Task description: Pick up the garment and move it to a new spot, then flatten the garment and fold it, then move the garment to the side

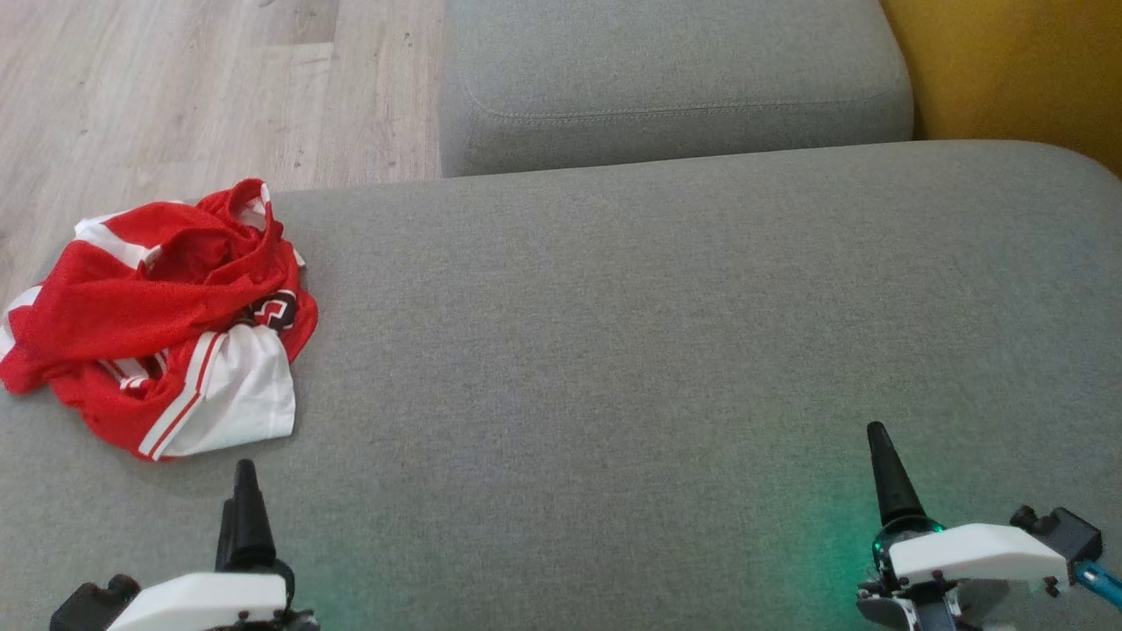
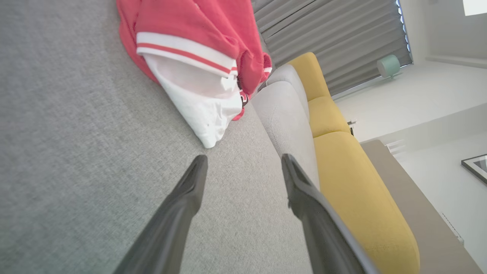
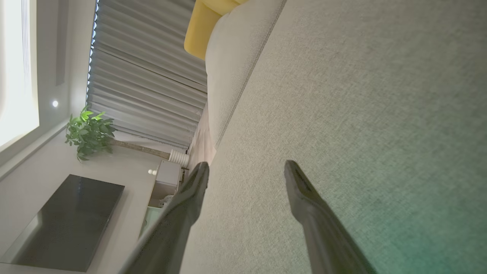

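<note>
Head view: garment (image 1: 149, 315) just beyond left fingers (image 1: 248, 517)

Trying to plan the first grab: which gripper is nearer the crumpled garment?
The left gripper: the red-and-white garment lies just beyond its open jaws, while the right gripper sits far across the grey sofa cushion.

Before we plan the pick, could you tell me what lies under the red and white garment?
The garment lies bunched on the grey cushion, near its left edge. Anything beneath its folds is covered and cannot be seen.
</note>
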`<state>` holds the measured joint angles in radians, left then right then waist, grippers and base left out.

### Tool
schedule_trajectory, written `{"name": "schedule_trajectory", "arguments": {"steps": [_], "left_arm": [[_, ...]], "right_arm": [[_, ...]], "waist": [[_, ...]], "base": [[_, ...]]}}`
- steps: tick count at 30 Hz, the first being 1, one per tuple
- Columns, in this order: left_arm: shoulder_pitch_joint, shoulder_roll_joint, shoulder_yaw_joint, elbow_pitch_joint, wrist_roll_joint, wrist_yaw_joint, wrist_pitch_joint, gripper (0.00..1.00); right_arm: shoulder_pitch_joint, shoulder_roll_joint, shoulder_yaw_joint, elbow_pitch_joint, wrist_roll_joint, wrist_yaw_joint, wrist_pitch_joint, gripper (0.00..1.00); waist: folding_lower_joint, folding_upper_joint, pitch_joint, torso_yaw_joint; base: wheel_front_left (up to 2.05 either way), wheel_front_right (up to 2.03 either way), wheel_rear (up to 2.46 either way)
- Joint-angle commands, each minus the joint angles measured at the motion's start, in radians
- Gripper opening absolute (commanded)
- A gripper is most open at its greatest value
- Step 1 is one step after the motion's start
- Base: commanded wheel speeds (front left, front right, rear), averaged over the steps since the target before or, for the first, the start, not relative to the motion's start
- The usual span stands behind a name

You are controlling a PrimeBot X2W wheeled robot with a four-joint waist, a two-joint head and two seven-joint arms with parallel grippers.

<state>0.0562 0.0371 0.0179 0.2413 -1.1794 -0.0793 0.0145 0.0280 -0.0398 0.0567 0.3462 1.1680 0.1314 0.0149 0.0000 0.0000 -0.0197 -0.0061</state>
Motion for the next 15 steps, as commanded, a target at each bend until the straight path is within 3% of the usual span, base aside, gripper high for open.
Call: {"name": "schedule_trajectory", "arguments": {"steps": [1,15], "left_arm": [[-0.030,0.010,-0.003,-0.049,0.047,0.001,-0.017,1.00],[-0.024,0.034,-0.042,-0.107,0.217,0.035,-0.055,1.00]], "right_arm": [[-0.056,-0.004,0.019,-0.041,-0.048,0.000,-0.016,1.00],[-0.068,-0.005,0.083,-0.056,-0.210,0.000,-0.054,1.00]], "waist": [[0.0000,0.0000,-0.002,0.001],[0.0000,0.0000,-0.015,-0.006]], "base": [[0.00,0.00,0.00],[0.00,0.00,0.00]]}}
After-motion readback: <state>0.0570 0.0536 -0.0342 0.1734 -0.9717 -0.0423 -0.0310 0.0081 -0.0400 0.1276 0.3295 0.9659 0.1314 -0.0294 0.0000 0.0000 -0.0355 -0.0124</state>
